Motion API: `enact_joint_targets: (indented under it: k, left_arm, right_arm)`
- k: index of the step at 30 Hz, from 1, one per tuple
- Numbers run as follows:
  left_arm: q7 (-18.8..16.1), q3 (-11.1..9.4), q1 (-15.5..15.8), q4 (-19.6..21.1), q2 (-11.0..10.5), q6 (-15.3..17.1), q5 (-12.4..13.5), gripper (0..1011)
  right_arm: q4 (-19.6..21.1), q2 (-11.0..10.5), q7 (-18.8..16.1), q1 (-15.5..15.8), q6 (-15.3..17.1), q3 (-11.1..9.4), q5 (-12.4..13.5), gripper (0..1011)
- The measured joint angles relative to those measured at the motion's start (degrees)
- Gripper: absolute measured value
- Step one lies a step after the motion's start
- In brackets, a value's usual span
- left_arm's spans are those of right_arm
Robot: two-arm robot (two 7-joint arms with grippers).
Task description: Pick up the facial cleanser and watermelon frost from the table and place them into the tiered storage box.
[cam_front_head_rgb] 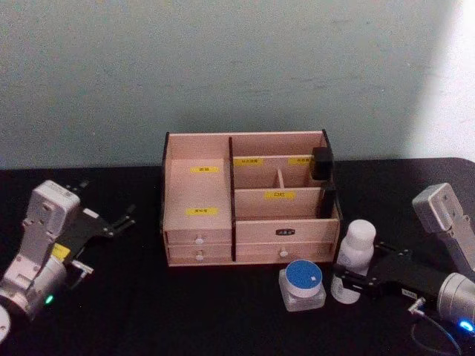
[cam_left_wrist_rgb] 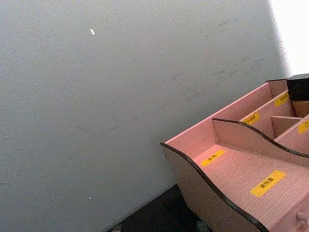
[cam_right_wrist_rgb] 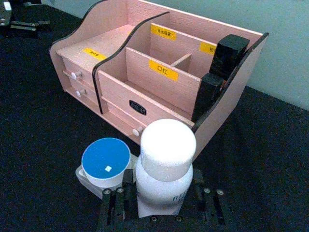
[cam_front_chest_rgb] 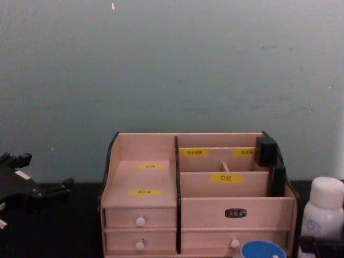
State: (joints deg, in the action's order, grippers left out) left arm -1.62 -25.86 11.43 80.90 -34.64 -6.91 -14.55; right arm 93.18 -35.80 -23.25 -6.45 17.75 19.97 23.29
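The only label I can read is 口红, on a yellow strip of the tiered storage box [cam_front_head_rgb: 249, 194]; the other yellow strips and the dark plate above a drawer are too small to read. Two black blocks [cam_right_wrist_rgb: 231, 54] stand in its right-end compartments.

The facial cleanser bottle [cam_front_head_rgb: 358, 248] stands upright on the black table [cam_front_head_rgb: 223, 319] by the box's right front corner, the blue-lidded jar [cam_front_head_rgb: 303, 285] just beside it. The right gripper [cam_front_head_rgb: 349, 280] reaches in low, fingers closing on the bottle's lower sides. The left gripper [cam_front_head_rgb: 104, 211] sits off to the left, tilted up, its fingers apart.
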Motion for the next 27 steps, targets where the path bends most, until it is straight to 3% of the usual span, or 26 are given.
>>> enact_joint_targets:
  k: [7, 17, 27]
  left_arm:
    - [0.00, 0.00, 0.00, 0.00, 0.00, 0.00, -0.01, 1001]
    - [0.00, 0.00, 0.00, 0.00, 0.00, 0.00, 0.00, 1002]
    - [0.00, 0.00, 0.00, 0.00, 0.00, 0.00, 0.00, 1001]
  right_arm:
    - [0.04, -0.04, 0.00, 0.03, -0.03, -0.03, 0.06, 596]
    - [0.08, -0.05, 0.00, 0.10, -0.05, -0.08, 0.14, 590]
    - [4.87, -1.69, -0.98, 1.94, 1.66, -2.97, 4.11, 590]
